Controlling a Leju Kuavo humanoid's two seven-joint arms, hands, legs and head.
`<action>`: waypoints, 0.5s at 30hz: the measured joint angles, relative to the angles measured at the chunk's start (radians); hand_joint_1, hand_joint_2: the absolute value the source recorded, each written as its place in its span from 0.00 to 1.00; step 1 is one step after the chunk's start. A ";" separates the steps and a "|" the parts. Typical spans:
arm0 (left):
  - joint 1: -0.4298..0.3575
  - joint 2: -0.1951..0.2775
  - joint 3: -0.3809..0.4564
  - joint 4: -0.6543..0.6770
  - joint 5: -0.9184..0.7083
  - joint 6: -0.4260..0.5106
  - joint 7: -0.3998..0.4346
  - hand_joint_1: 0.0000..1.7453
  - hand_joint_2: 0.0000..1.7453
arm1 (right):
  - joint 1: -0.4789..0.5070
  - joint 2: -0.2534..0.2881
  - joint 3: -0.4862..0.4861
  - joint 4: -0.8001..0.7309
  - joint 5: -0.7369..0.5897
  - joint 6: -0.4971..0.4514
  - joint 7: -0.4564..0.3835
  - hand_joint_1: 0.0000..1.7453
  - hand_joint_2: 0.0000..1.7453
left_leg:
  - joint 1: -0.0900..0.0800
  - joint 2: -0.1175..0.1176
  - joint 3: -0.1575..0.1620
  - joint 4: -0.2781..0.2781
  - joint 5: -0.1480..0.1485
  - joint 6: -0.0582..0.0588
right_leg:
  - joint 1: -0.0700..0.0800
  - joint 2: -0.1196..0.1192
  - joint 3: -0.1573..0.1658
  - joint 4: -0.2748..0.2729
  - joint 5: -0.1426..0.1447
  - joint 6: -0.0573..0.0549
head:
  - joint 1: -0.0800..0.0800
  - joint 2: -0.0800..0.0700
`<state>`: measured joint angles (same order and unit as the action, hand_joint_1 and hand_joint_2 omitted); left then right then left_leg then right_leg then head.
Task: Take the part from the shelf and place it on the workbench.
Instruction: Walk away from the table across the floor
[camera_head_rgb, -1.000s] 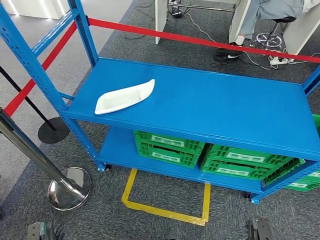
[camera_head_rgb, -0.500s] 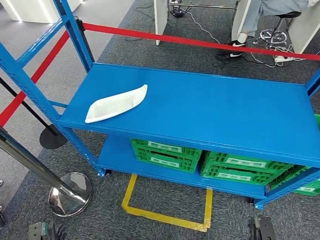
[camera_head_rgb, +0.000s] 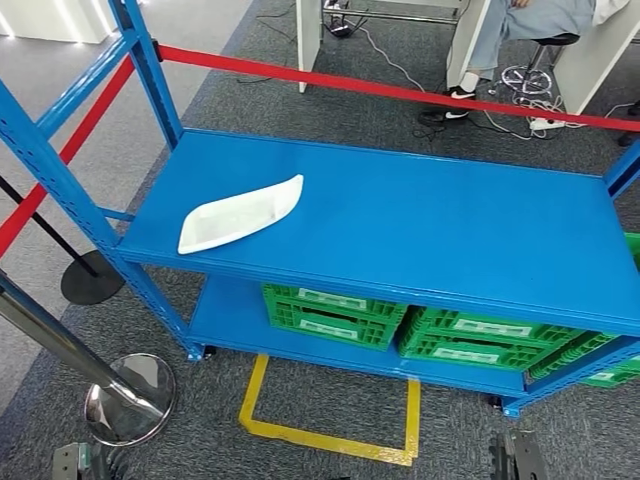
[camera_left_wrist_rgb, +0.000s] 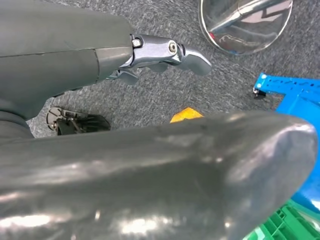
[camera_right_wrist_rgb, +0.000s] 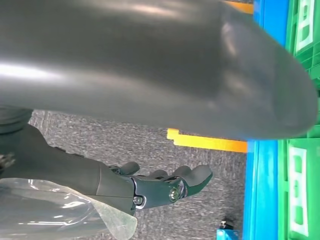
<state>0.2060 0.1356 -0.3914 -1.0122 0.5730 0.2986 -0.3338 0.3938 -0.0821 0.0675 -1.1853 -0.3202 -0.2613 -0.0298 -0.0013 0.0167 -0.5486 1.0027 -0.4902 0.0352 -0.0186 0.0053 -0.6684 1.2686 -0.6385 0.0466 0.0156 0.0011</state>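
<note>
The part is a long white curved shell, lying flat on the left half of the blue shelf's top deck in the head view. Nothing touches it. In the left wrist view my left hand hangs over grey carpet, its fingers stretched out and its thick thumb apart from them, holding nothing. In the right wrist view my right hand hangs low beside the shelf's bottom deck, with its fingers also extended and nothing in them.
Green crates fill the shelf's lower deck. A red barrier belt runs behind the shelf. A chrome stanchion base stands at the front left. A yellow floor marking lies before the shelf. A person sits at the back right.
The whole picture has shifted slightly, so the camera has moved relative to the shelf. The white part lies in the same place on the deck.
</note>
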 joint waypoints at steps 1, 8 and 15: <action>0.000 0.000 0.000 0.000 0.000 0.000 0.000 0.00 0.00 | 0.001 -0.001 0.001 0.000 0.000 0.000 0.000 0.00 0.00 | -0.001 0.004 0.006 0.000 -0.004 -0.001 | 0.000 -0.005 0.020 -0.050 0.039 -0.002 | 0.000 0.000; -0.002 -0.001 0.000 0.001 0.000 -0.001 0.000 0.00 0.00 | -0.003 -0.005 0.006 0.000 -0.001 -0.002 -0.001 0.00 0.00 | -0.008 0.031 0.027 0.009 -0.027 -0.028 | 0.008 -0.026 0.116 -0.249 0.129 -0.036 | -0.002 0.000; 0.002 0.001 0.000 0.003 -0.001 -0.002 0.000 0.00 0.00 | -0.004 -0.005 0.006 0.001 -0.003 -0.003 -0.001 0.00 0.00 | 0.008 -0.005 -0.107 0.288 -0.138 -0.054 | 0.001 0.023 0.121 -0.254 0.131 -0.052 | -0.007 0.000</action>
<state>0.2075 0.1362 -0.3912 -1.0096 0.5718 0.2968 -0.3338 0.3894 -0.0870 0.0739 -1.1846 -0.3230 -0.2644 -0.0309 0.0064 0.0116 -0.6552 1.2903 -0.6279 -0.0188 -0.0175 0.0286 -0.5472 1.0144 -0.5079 -0.0055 0.0088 0.0011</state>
